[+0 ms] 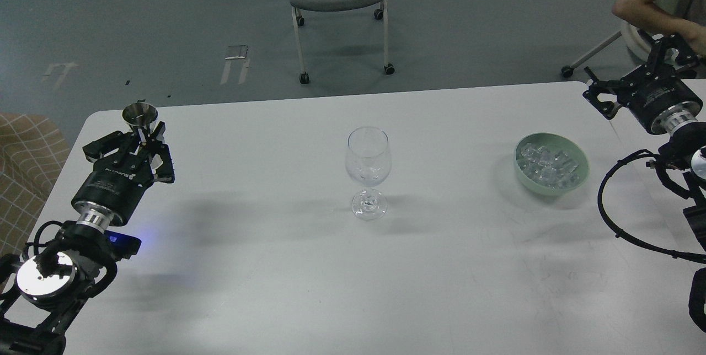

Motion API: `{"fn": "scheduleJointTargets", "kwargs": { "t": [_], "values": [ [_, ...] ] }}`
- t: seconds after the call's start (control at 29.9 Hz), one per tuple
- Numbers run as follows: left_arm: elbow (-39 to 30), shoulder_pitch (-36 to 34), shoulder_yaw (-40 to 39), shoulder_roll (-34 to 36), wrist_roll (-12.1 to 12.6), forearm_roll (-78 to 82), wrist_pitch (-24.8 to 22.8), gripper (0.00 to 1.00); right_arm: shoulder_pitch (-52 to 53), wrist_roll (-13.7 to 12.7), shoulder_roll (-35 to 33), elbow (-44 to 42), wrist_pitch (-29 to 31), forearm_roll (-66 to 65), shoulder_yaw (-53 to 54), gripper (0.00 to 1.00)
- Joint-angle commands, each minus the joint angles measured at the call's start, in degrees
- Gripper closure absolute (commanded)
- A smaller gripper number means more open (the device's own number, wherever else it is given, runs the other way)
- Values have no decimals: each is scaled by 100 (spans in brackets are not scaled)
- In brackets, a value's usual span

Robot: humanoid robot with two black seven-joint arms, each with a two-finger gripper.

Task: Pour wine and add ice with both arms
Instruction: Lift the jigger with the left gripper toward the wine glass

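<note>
A: Where is the wine?

B: Presumably in the small steel jigger [139,114], pinched upright in the left tool [144,143] over the surface [276,278]; the liquid itself doesn't show.

A: And the wine glass [368,163]?

B: Mid-surface, well to the jigger's right, so the left arm is nearer and must travel right.

A: The ice [547,165]?

B: Heaped in the green bowl [573,184], nearer the right tool [634,71], which hangs spread and holds nothing.

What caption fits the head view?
Left gripper holds a metal jigger; wine glass and ice bowl wait.
</note>
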Motion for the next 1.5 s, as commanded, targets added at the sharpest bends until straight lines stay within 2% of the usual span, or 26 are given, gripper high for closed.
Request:
{"fn": "scheduleJointTargets", "kwargs": {
  "t": [0.0,0.17,0.3,0.6,0.77,1.07,1.17,1.24,1.47],
  "values": [
    [-13,-143,7,-245,94,13,-10,100,37,0,-7,48,0,0,6,0],
    [-21,-468,156,-562,164,13,43,100,81,0,-16,39,0,-17,-3,0],
    [-30,-881,648,-667,164,13,69,100,81,0,-16,39,0,-17,-12,0],
    [-57,-1049,948,-1063,68,567,131,100,81,0,-16,39,0,-17,-12,0],
    [-65,-1049,956,-1125,76,576,385,100,72,0,-16,48,0,-17,-12,0],
    [-65,-1215,974,-1239,199,576,509,100,28,0,-16,39,0,-17,-12,0],
    [-65,-1470,1105,-1388,462,576,500,100,28,0,-16,39,0,-17,-12,0],
    [-65,-1585,1176,-1424,533,576,509,100,28,0,-24,39,0,-17,-12,0],
    [-48,-2024,1747,-1441,525,760,535,100,28,0,-24,39,0,-17,-12,0]
  ]
}}
